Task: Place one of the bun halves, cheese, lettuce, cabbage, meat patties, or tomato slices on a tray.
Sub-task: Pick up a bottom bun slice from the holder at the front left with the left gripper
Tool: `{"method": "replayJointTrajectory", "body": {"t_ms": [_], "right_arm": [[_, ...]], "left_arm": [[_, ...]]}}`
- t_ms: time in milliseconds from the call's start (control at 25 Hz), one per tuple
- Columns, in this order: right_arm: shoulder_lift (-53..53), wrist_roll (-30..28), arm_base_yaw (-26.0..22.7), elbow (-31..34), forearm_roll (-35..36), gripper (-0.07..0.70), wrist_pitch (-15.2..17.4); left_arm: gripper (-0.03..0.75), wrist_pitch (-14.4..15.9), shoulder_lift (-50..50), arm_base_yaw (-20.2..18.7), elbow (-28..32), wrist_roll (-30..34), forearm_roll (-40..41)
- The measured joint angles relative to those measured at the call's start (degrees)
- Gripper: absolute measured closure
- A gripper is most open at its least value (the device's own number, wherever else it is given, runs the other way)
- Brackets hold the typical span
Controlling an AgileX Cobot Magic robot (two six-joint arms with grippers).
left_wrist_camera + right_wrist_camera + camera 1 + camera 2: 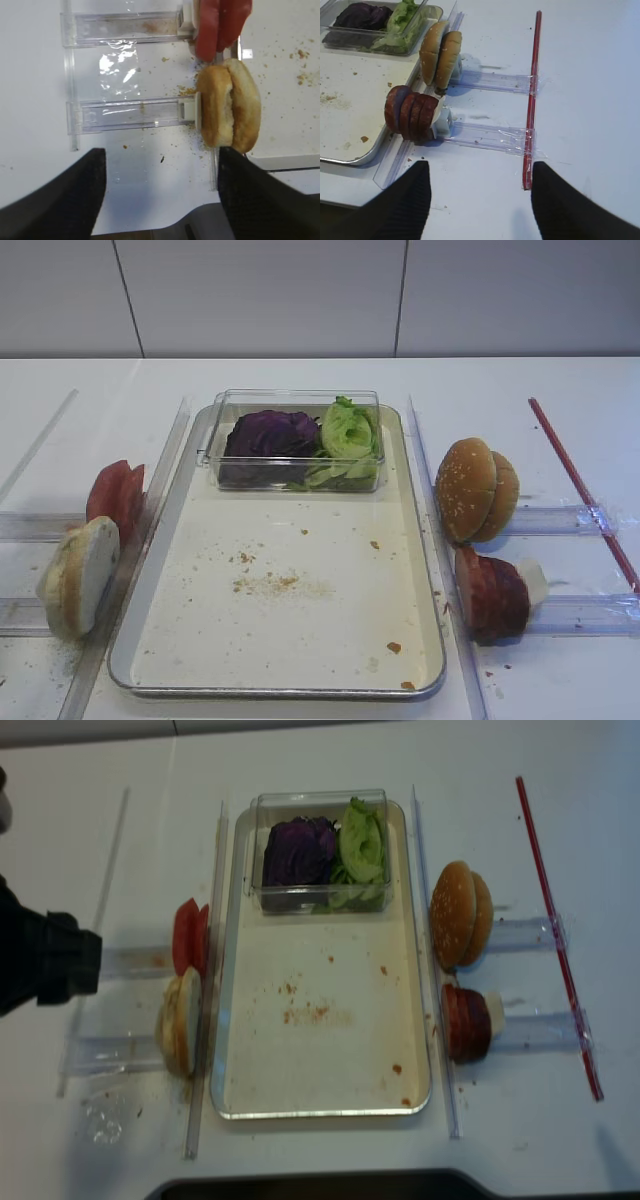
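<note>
The metal tray (425, 540) lies mid-table, its cream inside speckled with crumbs. At its far end a clear box holds purple cabbage (268, 435) and green lettuce (348, 432). Left of the tray, pale bun halves (230, 105) stand on edge in a clear holder, with the tomato slices (220, 25) behind them. On the right are the meat patties (411, 112). No cheese shows. My left gripper (161, 152) is open and empty over the table just short of the bun halves. My right gripper (480, 165) hangs open and empty over bare table, nearer than the patties.
Sesame bun tops (476, 490) stand on edge behind the patties. Clear plastic rails (490, 137) hold the food stacks, and long clear strips (440, 540) run along both tray sides. A red strip (580, 485) lies far right. My left arm (45, 965) looms at the left edge.
</note>
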Motion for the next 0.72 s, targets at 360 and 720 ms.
{"method": "replayJointTrajectory", "body": {"t_ms": [360, 720], "right_arm": [[0.0, 0.0, 0.0, 0.0, 0.0, 0.184, 0.0], [0.0, 0.0, 0.0, 0.0, -0.1, 0.184, 0.0]], "left_arm": [[0.277, -0.09, 4.13, -6.44, -0.09, 1.32, -4.0], [0.277, -0.7, 14.45, -19.61, -0.75, -6.21, -2.19]]}}
